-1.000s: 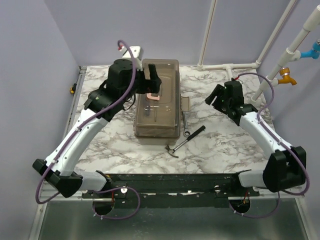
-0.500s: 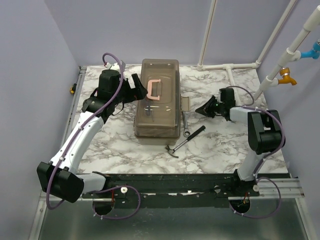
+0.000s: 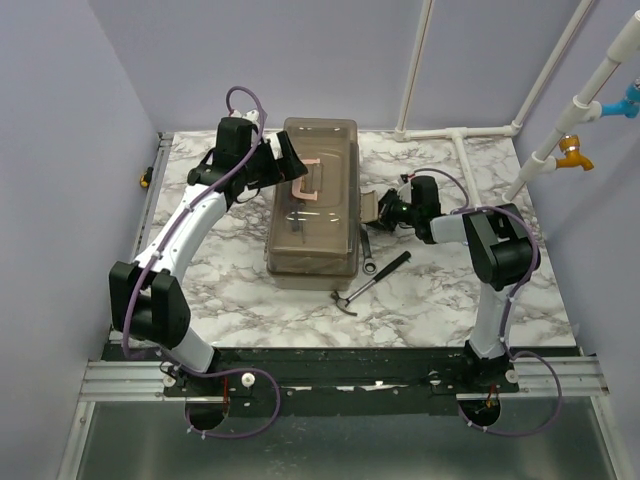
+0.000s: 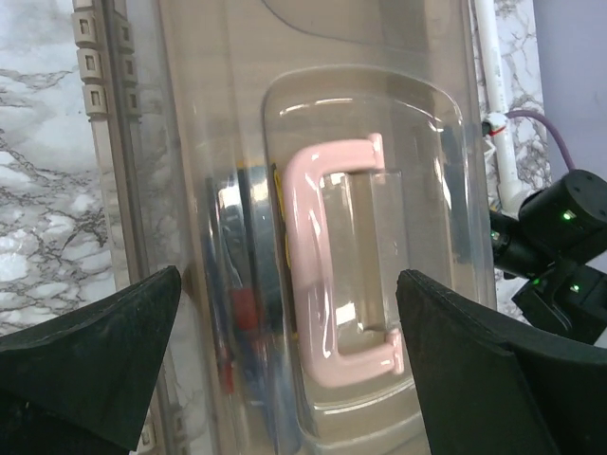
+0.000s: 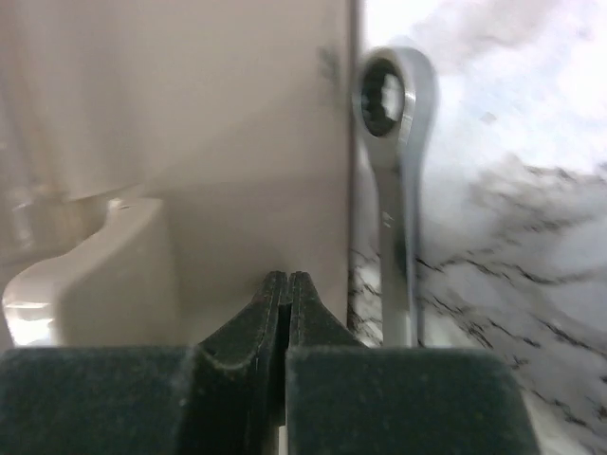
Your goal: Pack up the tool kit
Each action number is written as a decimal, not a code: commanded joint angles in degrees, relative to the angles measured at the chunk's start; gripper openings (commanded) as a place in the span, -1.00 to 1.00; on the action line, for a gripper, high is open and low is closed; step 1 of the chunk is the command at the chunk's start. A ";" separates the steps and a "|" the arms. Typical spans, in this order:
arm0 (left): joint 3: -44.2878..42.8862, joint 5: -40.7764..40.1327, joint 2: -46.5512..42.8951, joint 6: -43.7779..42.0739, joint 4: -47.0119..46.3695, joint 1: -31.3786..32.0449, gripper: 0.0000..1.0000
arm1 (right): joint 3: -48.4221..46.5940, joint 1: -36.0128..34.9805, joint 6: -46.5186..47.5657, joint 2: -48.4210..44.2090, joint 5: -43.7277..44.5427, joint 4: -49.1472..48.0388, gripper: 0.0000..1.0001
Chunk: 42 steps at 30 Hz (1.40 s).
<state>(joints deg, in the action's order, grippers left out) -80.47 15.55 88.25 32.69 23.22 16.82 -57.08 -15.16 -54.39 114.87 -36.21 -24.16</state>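
The tool kit (image 3: 318,215) is a beige box with a smoky lid lying shut mid-table, its pink handle (image 3: 308,181) flat on top. My left gripper (image 3: 290,166) hovers open at the lid's left side. In the left wrist view its fingers (image 4: 493,370) straddle the pink handle (image 4: 332,275) without touching it. My right gripper (image 3: 383,212) is shut with nothing in it, its tips (image 5: 287,294) against the box's beige side latch (image 5: 190,142). A wrench (image 5: 394,190) lies just right of it. The wrench (image 3: 368,248) and a hammer (image 3: 378,278) lie on the marble near the box's front right.
White pipes (image 3: 455,135) run along the back right corner, with orange and blue fittings (image 3: 575,150) on a slanted pipe. A small yellow part (image 3: 145,180) sits at the table's left edge. Purple walls enclose the left and back sides.
My right arm folded and swung left to the box's side latch, and its gripper shut. My left gripper drew back from the handle, then came in again at the lid's left.
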 commanded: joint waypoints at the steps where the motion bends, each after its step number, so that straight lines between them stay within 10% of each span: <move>1: -3.45 5.73 4.00 -0.66 -0.56 -0.25 0.97 | 2.33 -0.92 -5.23 -1.29 -7.96 -15.62 -0.99; 11: -4.55 8.70 9.67 -1.74 -0.60 -0.30 0.90 | 7.73 -0.93 -17.49 -4.54 -16.37 -39.25 -0.99; 18: -4.34 8.32 10.22 -3.18 0.13 -0.30 0.87 | 8.15 -0.92 -15.54 -8.62 -15.54 -34.78 -0.99; 29: -3.17 9.56 12.25 -3.43 -0.59 -0.21 0.79 | -13.93 -5.83 12.35 -10.48 12.14 30.25 -0.99; 42: 2.19 9.86 11.71 -2.81 -4.59 0.10 0.77 | -37.29 -17.85 10.54 -0.17 45.63 60.71 -0.99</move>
<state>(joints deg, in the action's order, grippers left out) -82.13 20.32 97.49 29.08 18.26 14.66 -87.46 -26.57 -39.79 110.87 2.04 31.35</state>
